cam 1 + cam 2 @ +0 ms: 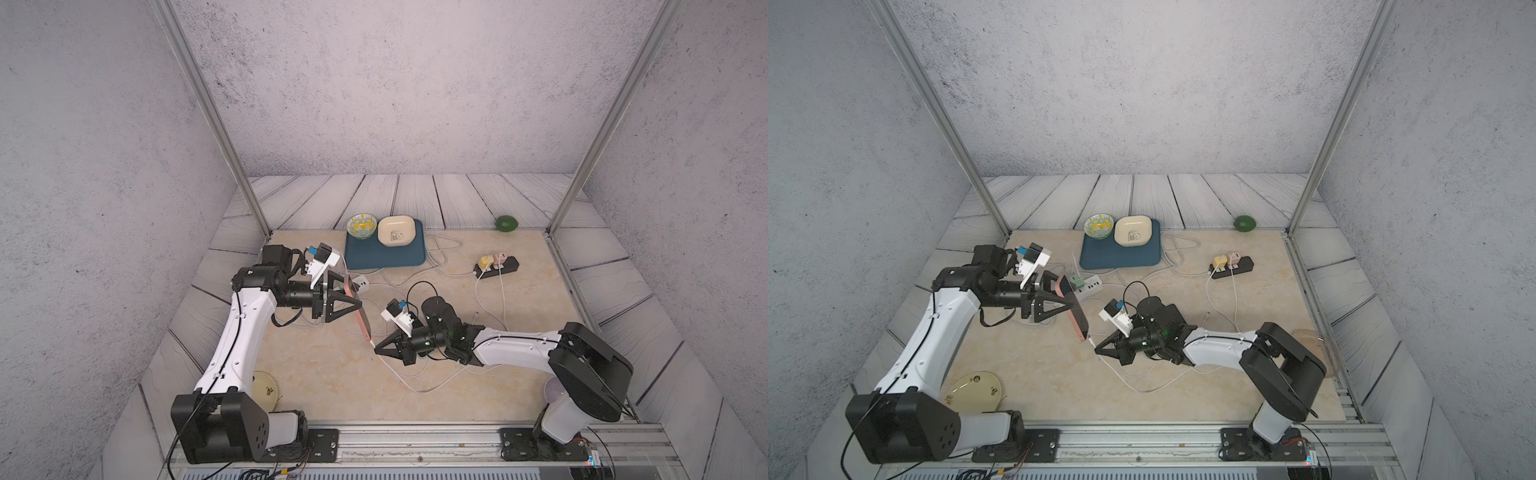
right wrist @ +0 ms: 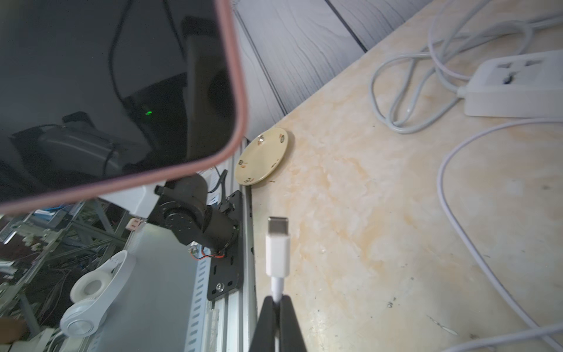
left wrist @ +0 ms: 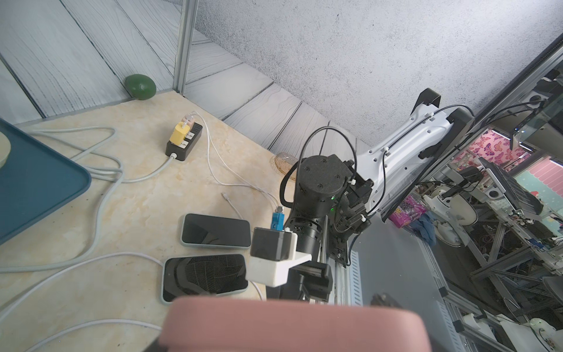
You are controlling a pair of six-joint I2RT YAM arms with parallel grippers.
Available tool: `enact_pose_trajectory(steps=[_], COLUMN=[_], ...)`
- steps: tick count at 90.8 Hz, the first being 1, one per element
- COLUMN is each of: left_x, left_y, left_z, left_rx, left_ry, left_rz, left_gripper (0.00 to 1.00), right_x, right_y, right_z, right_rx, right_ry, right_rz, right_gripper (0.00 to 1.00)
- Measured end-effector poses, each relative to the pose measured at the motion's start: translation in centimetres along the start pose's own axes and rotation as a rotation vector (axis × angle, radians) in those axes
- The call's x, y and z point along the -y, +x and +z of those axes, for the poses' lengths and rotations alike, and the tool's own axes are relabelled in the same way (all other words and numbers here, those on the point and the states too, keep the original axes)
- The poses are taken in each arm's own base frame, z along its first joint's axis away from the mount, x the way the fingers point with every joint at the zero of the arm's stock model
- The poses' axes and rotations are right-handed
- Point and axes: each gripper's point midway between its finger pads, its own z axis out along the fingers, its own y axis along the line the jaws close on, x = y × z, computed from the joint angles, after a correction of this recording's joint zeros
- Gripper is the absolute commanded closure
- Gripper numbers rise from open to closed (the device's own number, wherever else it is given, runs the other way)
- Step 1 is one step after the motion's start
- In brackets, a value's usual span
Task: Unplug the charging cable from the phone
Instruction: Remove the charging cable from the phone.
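- Top views: the phone (image 1: pixel 363 322) is clamped in the left gripper (image 1: pixel 354 296), lifted off the table (image 1: pixel 332 382), left of centre.
- The charging cable (image 1: pixel 419 391) is pinched just behind its plug (image 1: pixel 371 343) by the right gripper (image 1: pixel 376 348), beside the phone's near end.
- Left wrist: of the held phone (image 3: pixel 292 326), only its pink rim is shown.
- Right wrist: the plug (image 2: pixel 277 247) is held clear of the phone (image 2: pixel 106 91) — a gap is seen.

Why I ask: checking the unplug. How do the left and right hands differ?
The left hand clamps the pink phone tilted in the air; the right hand pinches the white cable just behind its freed plug. The left hand's jaws stand wide apart around the phone; the right hand's nearly meet. Both are black and gripping something.
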Motion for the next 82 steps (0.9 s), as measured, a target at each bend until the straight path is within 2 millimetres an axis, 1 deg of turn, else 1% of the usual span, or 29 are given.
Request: enact_pose_trajectory(steps=[22,35,48,62,82], left_x=[0.1,0.1,0.1,0.1,0.2], left_y=[0.1,0.1,0.1,0.2,0.2], left_z=[0.0,0.0,0.0,0.0,0.0], left_rx=[-0.002,-0.002,-0.002,-0.003,-0.003], left_ry=[0.001,0.001,0.001,0.002,0.002], left_rz=[0.002,0.003,0.007,0.013,0.019], left_gripper=[0.84,0.84,0.84,0.84,0.84], right_x=[4.0,6.4,8.4,10.2,11.1], right_y=[-1.4,-1.5,-0.4,1.3,3.2], right_z=[0.3,0.4,0.3,0.4,1.0], right_rx=[0.005,-0.024,-0.067,-0.137,-0.24], right_ry=[0.228,0.354,0.461,0.556,0.639], right_rz=[0.09,0.16,0.231,0.29,0.316], right_gripper=[1.0,1.0,1.0,1.0,0.98])
